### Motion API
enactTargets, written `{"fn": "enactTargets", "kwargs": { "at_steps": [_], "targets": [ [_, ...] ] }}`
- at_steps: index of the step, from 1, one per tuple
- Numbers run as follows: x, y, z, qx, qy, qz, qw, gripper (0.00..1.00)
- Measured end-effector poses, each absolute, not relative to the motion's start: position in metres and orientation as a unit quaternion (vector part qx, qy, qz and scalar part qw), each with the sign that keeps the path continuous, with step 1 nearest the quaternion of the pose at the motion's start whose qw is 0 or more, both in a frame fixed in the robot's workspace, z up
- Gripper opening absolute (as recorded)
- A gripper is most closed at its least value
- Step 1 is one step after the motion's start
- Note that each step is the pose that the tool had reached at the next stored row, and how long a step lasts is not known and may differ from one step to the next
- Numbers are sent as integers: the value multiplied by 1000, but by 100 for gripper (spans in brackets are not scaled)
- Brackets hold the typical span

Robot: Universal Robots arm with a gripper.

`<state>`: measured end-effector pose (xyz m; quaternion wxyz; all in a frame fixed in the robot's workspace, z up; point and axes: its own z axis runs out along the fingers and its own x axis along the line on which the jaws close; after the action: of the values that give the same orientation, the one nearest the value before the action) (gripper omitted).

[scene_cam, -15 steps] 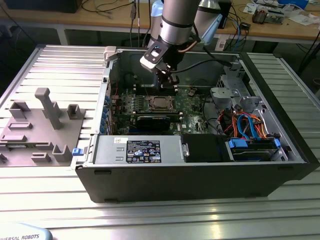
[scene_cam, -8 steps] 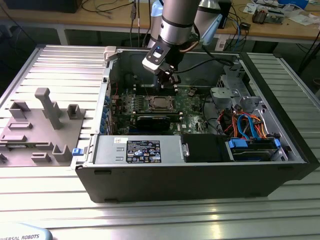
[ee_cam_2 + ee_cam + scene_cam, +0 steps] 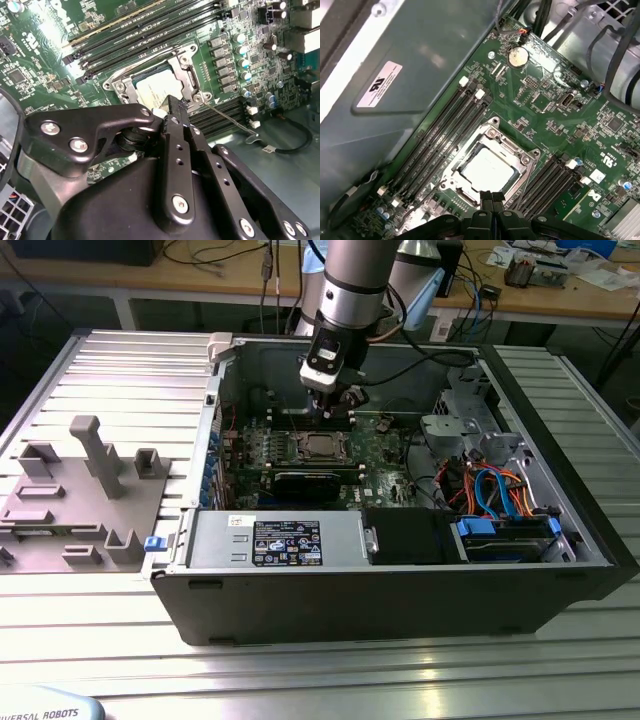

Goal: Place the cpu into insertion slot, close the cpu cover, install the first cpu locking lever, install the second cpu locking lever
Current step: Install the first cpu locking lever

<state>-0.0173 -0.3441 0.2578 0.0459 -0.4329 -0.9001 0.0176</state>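
First wrist view, job status as I read it from my station. Item one, the chip [image 3: 487, 170]: a silvery square lying flat inside the socket [image 3: 451, 186] on the green board [image 3: 545, 100], so I count the placing as done. Item two, the cover frame [image 3: 519, 161]: grey metal with a cut-out middle, lying down around the chip's edges, and I judge it closed. Item three, one lever [image 3: 230, 119]: in the second wrist view a thin wire rod runs out from the socket's corner over the dark memory slots with its end free. I judge it not latched, so the locking work is left. The other lever I cannot make out. Item four, the fingers [image 3: 486, 199]: pressed together with no gap I can see and nothing held between them. Their tips hover in the air a few centimetres above the socket, not touching metal. In the exterior view the arm reaches down into the open computer case [image 3: 400, 590] on the table [image 3: 300, 670], with the fingers low over the socket.
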Motion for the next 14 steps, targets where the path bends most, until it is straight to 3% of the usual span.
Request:
{"fn": "enactTargets", "kwargs": {
  "at_steps": [14],
  "targets": [
    [-17,-344,258,-383,-922,20,45,11]
  ]
}}
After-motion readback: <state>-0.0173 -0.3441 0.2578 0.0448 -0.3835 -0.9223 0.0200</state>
